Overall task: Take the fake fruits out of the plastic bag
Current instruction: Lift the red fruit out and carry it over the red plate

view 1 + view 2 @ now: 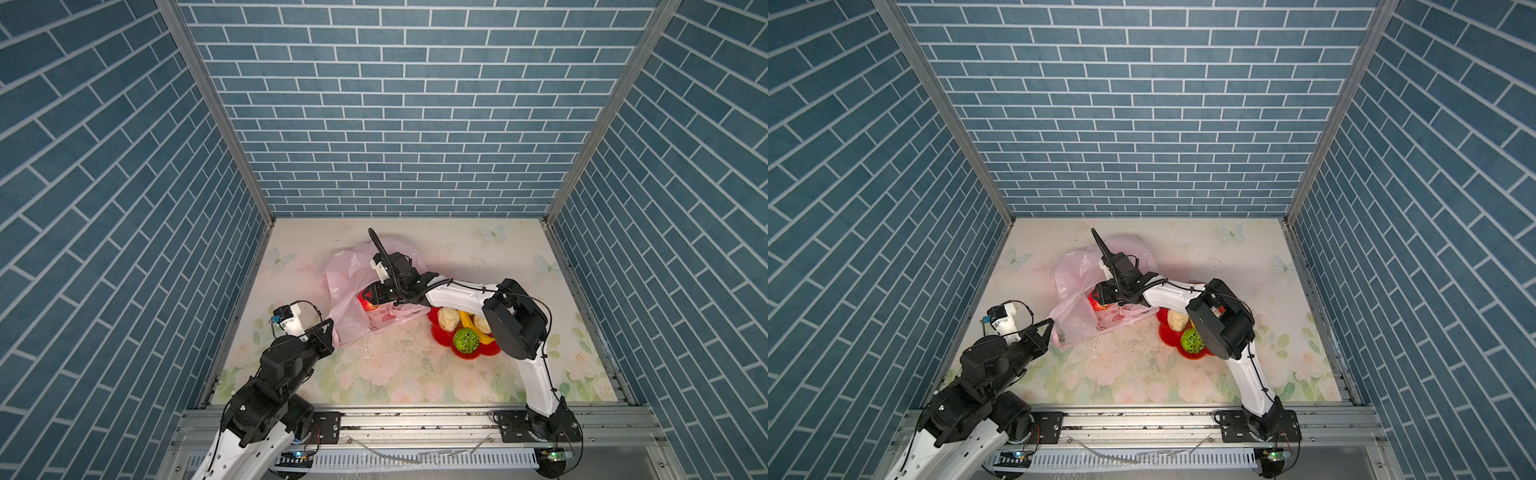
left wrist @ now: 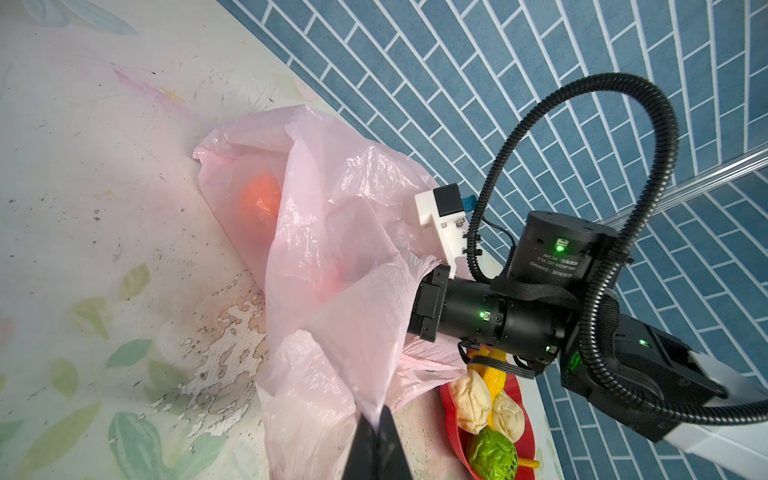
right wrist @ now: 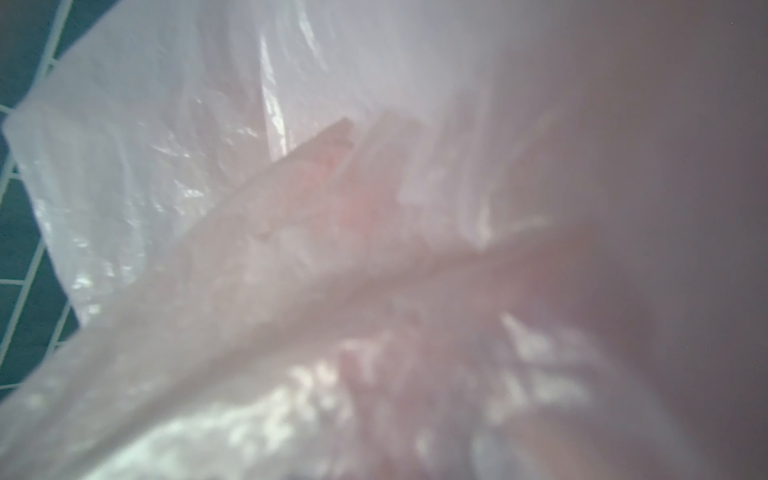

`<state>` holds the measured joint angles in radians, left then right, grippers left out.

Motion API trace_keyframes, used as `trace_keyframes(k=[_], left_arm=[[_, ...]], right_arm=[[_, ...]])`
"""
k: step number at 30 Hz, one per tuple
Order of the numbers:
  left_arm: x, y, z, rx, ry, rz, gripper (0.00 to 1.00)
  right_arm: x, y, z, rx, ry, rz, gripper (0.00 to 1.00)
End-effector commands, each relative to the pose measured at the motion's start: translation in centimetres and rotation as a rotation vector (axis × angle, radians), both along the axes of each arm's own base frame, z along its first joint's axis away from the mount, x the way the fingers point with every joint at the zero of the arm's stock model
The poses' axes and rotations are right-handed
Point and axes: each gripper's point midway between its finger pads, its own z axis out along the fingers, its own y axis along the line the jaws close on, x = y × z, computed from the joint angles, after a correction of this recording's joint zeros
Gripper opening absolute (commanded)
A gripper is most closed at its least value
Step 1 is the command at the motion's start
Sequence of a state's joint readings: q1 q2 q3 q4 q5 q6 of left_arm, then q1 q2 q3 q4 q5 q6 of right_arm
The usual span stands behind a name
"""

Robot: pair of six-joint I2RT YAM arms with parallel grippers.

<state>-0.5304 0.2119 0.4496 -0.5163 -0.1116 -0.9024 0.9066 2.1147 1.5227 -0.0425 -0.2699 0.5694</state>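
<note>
plastic bag shrouding right jaws, dish beside

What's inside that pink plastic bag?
An orange fruit shows through the plastic bag; a red fruit sits at its mouth. Folds and the right gripper hide anything else.

Red dish on floral table; brick walls.

The left fingers pinch the plastic bag at its edge; the right arm reaches inside.
</note>
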Motion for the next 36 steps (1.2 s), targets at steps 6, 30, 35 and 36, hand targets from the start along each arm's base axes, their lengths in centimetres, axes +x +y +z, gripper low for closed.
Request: trace_keyframes(k=[6, 30, 35, 36], left_arm=[[0.5, -0.1, 0.0, -0.005, -0.021, 0.009, 0.00], [1.4, -0.3, 0.2, 0.026, -0.028, 0.017, 0.00], [1.4, -0.3, 0.3, 0.027, -0.027, 0.015, 0.00], [1.4, -0.3, 0.2, 0.029, -0.024, 0.017, 0.00]], right_arm=[[-2.3, -3.0, 4.9, -0.005, -0.037, 0.043, 0.17], [-6.9, -19.9, 9.4, -0.291, -0.143, -0.202, 0.13], [-5.7, -25.1, 10.0, -0.360, -0.160, -0.351, 0.13], [-5.3, -26.2, 10.0, -0.370, -0.160, -0.387, 0.13]])
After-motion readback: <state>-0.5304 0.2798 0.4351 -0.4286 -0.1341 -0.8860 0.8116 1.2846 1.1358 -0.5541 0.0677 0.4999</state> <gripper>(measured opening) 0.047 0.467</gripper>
